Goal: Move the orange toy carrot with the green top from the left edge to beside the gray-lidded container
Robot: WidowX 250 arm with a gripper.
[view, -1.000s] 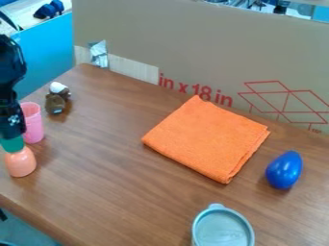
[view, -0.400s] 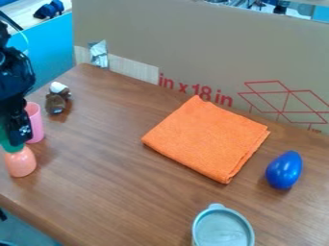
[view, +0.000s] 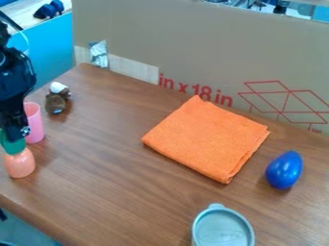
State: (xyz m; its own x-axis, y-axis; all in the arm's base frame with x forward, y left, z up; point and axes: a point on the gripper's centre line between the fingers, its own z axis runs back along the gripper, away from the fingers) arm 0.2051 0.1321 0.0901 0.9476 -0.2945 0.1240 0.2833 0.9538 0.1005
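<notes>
While the black gripper (view: 18, 135) hangs far left by a green thing (view: 12, 145) on a peach thing (view: 20, 164), I can't tell if it's open or closed. Next come a pink cup (view: 34, 126), brown toy (view: 56, 102), folded orange cloth (view: 206, 139), grey lid (view: 223, 230) and blue egg shape (view: 284, 170).

My gripper (view: 19, 137) is at the green-topped peach object (view: 19, 164), left edge; pink cup (view: 34, 124) just beside, orange cloth (view: 206, 138) mid-table, blue egg-shaped object (view: 284, 170) right, grey lid (view: 223, 230) front

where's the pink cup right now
In the camera view, the pink cup stands at the left side of the table, below the small brown figure.
</notes>
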